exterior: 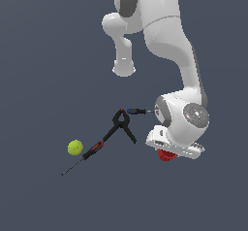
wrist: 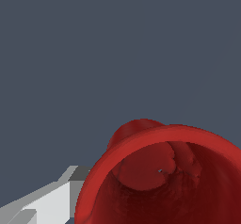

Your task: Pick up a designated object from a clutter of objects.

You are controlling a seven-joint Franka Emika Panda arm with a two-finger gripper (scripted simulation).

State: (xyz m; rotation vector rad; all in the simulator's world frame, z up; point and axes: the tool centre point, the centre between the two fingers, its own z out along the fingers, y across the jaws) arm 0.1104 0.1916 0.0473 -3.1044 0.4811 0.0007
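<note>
The red cup (exterior: 164, 155) shows just under my hand at the exterior view's right, only partly visible below the white flange. My gripper (exterior: 169, 152) is low over it and its fingers are hidden there. In the wrist view the cup (wrist: 141, 148) fills the lower right of the picture close up, mouth toward the camera and tilted, with its ribbed inside showing. One grey-white finger (wrist: 52, 202) lies against the outside of the rim. The other finger is not seen, so the frames do not show whether the jaws grip the cup.
The large black clamp (exterior: 122, 123) lies toward the exterior view's left of my hand. The blue-black screwdriver (exterior: 138, 111) lies beside it. The red-black screwdriver (exterior: 89, 152) and the yellow-green ball (exterior: 74, 147) are farther left. The tiny black clamp is out of view.
</note>
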